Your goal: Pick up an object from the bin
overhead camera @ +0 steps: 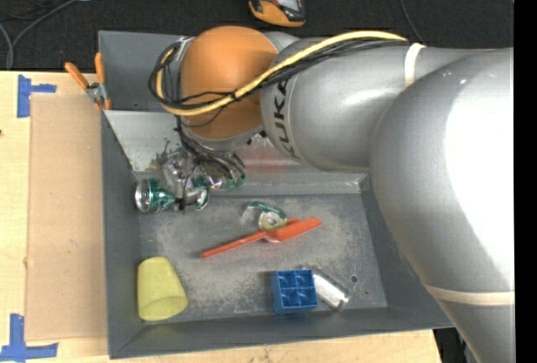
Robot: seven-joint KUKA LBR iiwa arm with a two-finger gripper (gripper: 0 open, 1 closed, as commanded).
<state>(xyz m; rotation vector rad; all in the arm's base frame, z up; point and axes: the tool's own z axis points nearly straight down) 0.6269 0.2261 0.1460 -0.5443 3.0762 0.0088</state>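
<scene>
Tool (pixel 189 184): low in the bin's upper left part, under the arm's orange cover (pixel 225 80), at the foot of the back wall.
Tool state: cannot tell whether it is spread or pressed together; its tip is a dark tangle of metal against the thing below.
Crushed can (pixel 156 197): green and silver, lying on its side by the left wall, just beside the tool's lower left; whether they touch cannot be told.
Crumpled scrap (pixel 263 214): green and white, right of the tool, near the middle of the floor.
Orange stick (pixel 252 241): long, flat and slanted, its middle touching the scrap.
Yellow cup (pixel 159 289): on its side in the front left corner, well apart from the tool.
Blue block (pixel 294 292): studded, at the front, with a small white cylinder (pixel 330 292) against its right side.
Bin (pixel 220 294): grey metal, floor speckled with grit.
</scene>
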